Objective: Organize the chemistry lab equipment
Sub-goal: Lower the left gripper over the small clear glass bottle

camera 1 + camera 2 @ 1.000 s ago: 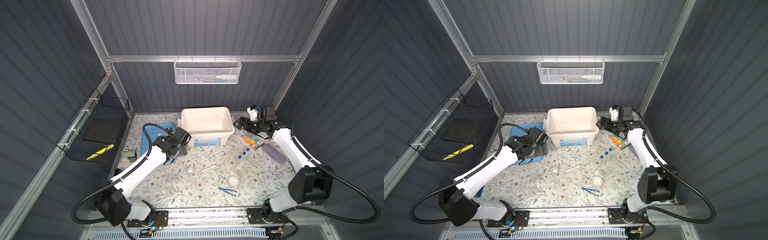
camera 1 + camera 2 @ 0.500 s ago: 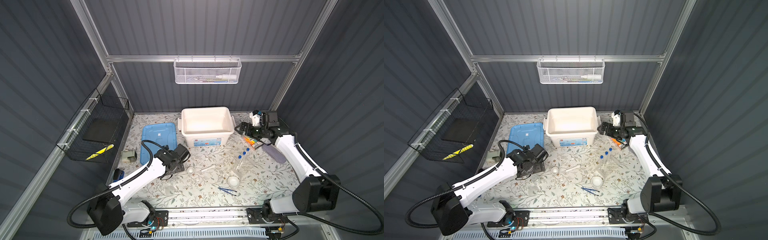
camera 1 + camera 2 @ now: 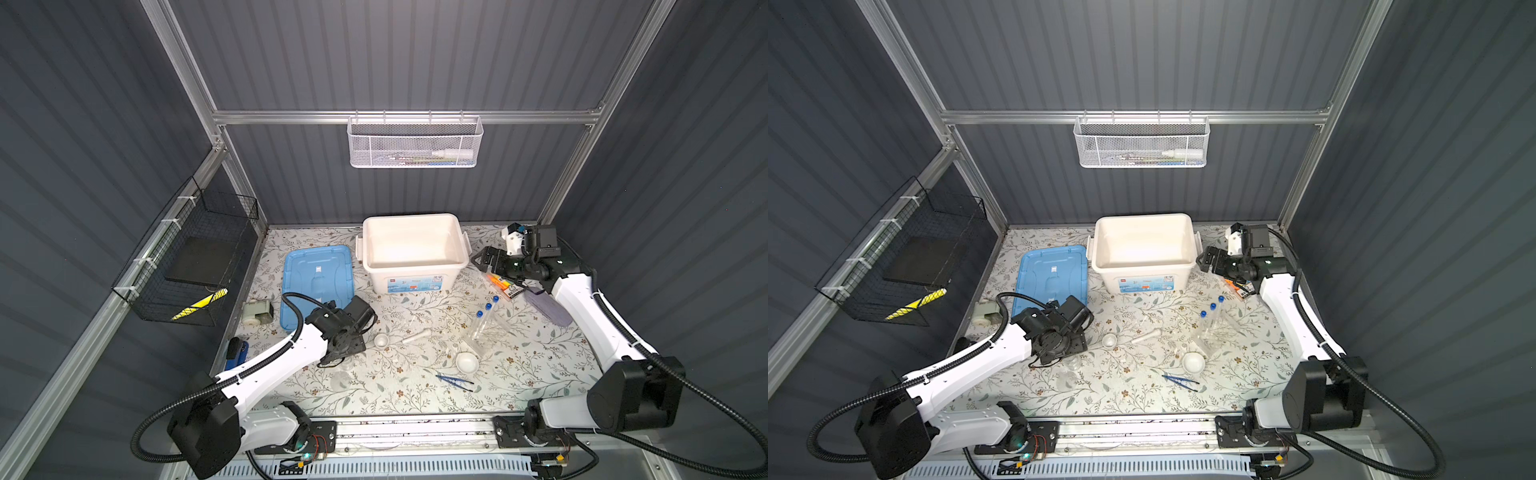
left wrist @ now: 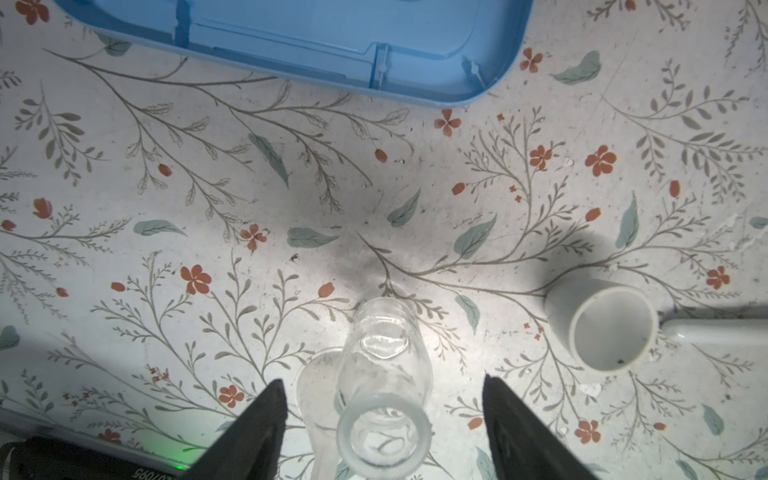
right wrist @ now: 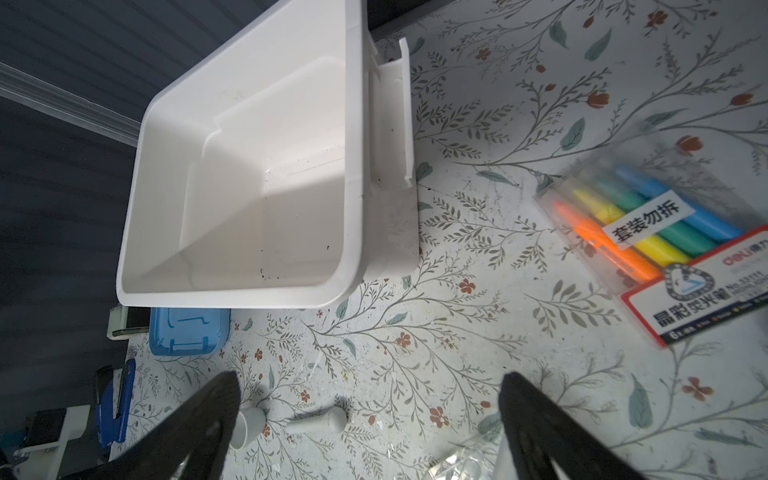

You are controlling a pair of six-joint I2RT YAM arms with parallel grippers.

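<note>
A small clear glass flask (image 4: 382, 399) stands on the floral mat between the black fingers (image 4: 266, 419) of my left gripper (image 4: 381, 380). The jaws are open, with a gap on each side of the flask. A second clear glass piece (image 4: 316, 386) sits against it. A small white dish (image 3: 381, 340) and the white pestle (image 3: 417, 336) lie just right of that gripper. Further right are blue-capped tubes (image 3: 484, 316) in a clear rack (image 3: 488, 334), another white dish (image 3: 466, 361) and dark blue tweezers (image 3: 455, 381). My right gripper (image 3: 484, 259) hangs open and empty beside the white bin (image 3: 415, 218).
A blue lid (image 3: 318, 282) lies left of the bin. The marker pack (image 5: 648, 232) and a grey pouch (image 3: 544, 309) are under the right arm. A stapler (image 3: 237, 353) and a small grey device (image 3: 257, 313) sit at the left edge.
My left arm has swung from over the blue lid toward the front and come down around the glass flask, its jaws narrowing. My right gripper has shifted a little forward from the back corner and opened wider.
</note>
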